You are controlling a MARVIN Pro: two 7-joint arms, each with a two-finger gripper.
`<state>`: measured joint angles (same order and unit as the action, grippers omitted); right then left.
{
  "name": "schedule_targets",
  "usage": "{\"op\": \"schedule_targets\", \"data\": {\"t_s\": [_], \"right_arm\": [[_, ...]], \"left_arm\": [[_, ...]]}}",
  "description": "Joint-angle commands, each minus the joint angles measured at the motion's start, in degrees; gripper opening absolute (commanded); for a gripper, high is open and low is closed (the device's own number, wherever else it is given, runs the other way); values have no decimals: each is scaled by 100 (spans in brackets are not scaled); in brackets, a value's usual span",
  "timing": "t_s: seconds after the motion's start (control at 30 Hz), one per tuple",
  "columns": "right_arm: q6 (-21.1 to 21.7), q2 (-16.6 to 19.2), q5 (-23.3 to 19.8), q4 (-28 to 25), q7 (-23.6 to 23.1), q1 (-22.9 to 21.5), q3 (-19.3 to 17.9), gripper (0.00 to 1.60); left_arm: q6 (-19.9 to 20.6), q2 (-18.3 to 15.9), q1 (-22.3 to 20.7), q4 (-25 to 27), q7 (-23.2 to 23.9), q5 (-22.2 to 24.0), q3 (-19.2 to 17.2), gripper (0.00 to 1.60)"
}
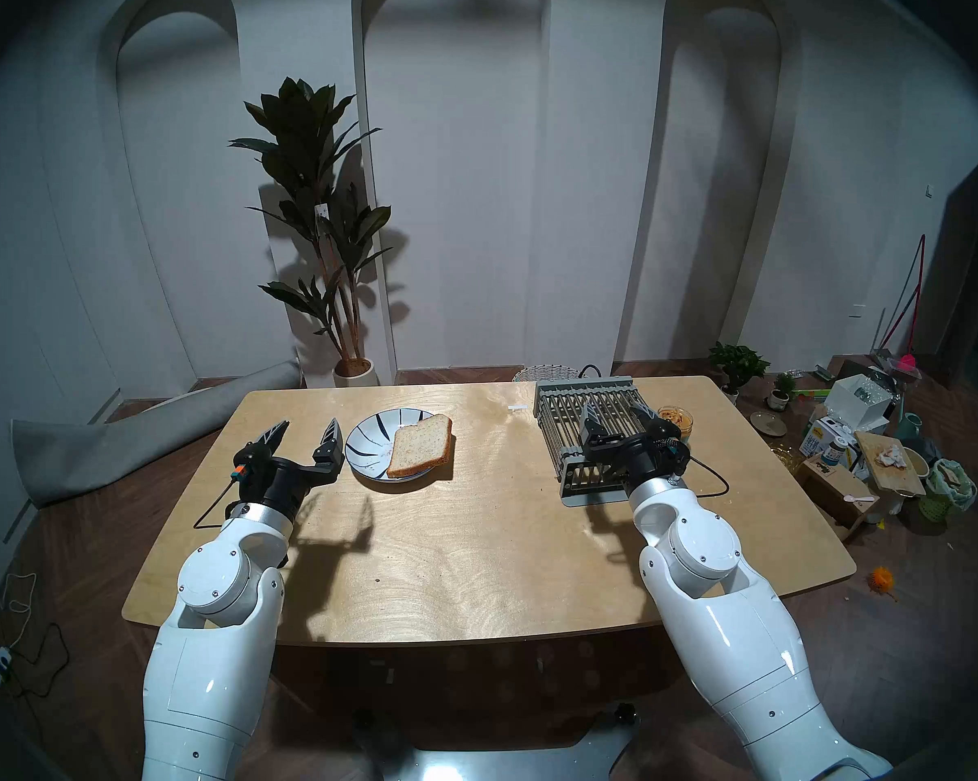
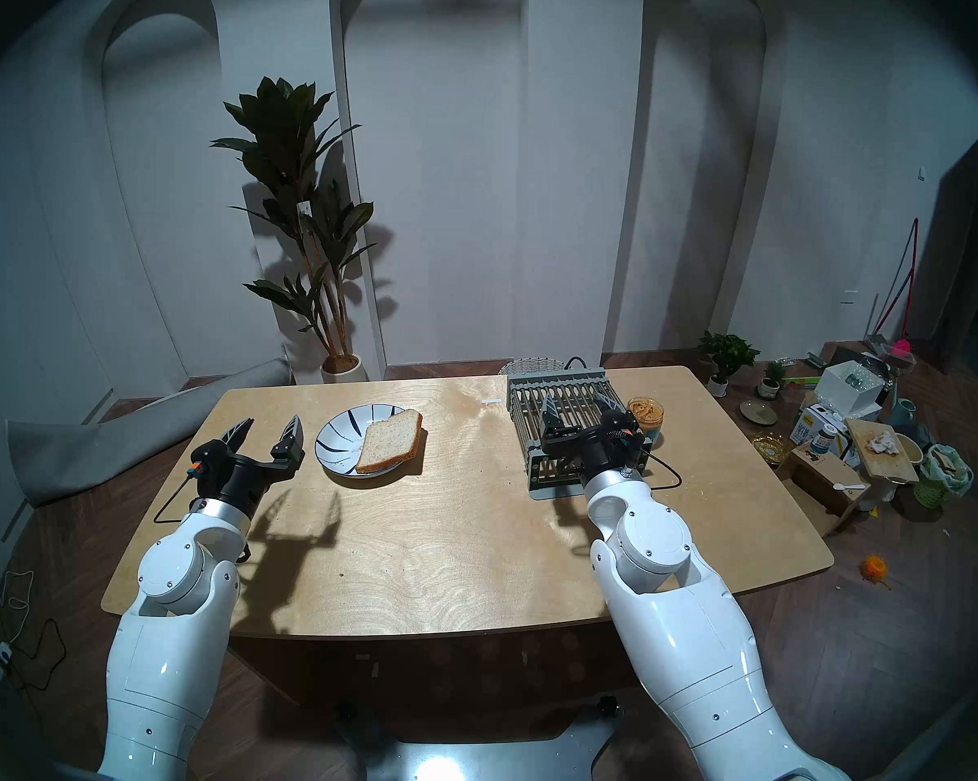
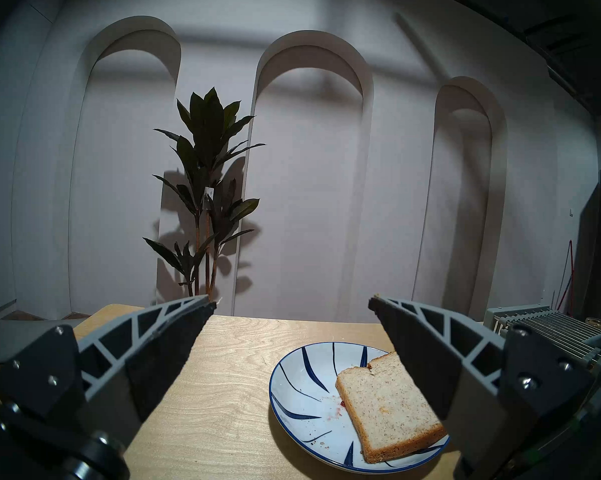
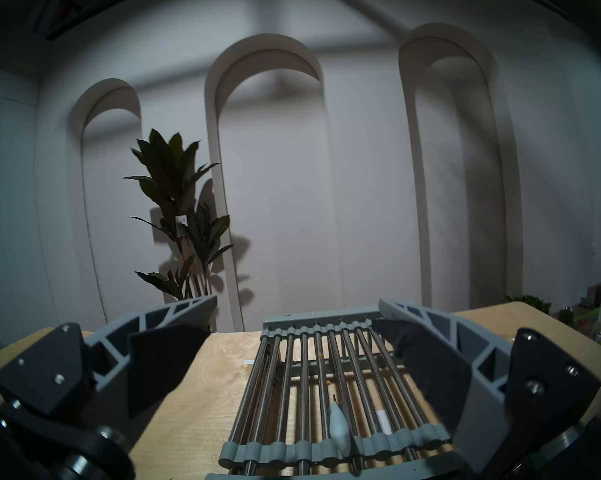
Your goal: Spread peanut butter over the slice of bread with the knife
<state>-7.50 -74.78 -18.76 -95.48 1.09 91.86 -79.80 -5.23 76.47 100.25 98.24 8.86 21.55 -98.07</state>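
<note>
The slice of bread (image 1: pixel 419 446) lies on a white plate with blue strokes (image 1: pixel 363 442), overhanging its right rim; it has no spread on it. It also shows in the left wrist view (image 3: pixel 385 406). My left gripper (image 1: pixel 306 427) is open and empty just left of the plate. The peanut butter (image 1: pixel 675 416) is in a small clear tub right of a grey bar rack (image 1: pixel 588 436). My right gripper (image 1: pixel 616 411) is open above the rack's near half. The knife (image 4: pixel 339 430) lies on the rack bars, its pale handle toward me, below the open fingers.
The wooden table (image 1: pixel 475 565) has rounded edges. A small white tag (image 1: pixel 516 407) lies left of the rack, and a wicker basket (image 1: pixel 543 371) sits behind it. A potted plant (image 1: pixel 317 227) stands beyond the table. Boxes and clutter (image 1: pixel 858 447) cover the floor on the right.
</note>
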Motion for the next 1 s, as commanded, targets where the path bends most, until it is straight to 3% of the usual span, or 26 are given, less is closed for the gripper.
{"op": "schedule_targets", "data": {"t_s": [0.0, 0.07, 0.1, 0.27, 0.6, 0.97], "right_arm": [[-631, 232, 50, -20, -566, 136, -209, 160], [-942, 227, -95, 110, -644, 136, -217, 160], [-871, 169, -91, 113, -731, 145, -289, 160], [-1359, 132, -144, 458, -853, 71, -267, 160], [-1625, -82, -152, 960, -832, -211, -223, 160], [-2020, -152, 289, 1545, -680, -427, -111, 160]], "left_arm": [[-15, -4, -43, 105, 4, 2, -1, 160], [-14, -4, -43, 107, 4, 2, -2, 160], [-14, -4, -43, 107, 3, 2, -2, 160], [-13, -4, -42, 109, 3, 2, -2, 160], [-15, -4, -43, 106, 4, 2, -1, 160], [-14, -4, -42, 107, 3, 2, -2, 160]]}}
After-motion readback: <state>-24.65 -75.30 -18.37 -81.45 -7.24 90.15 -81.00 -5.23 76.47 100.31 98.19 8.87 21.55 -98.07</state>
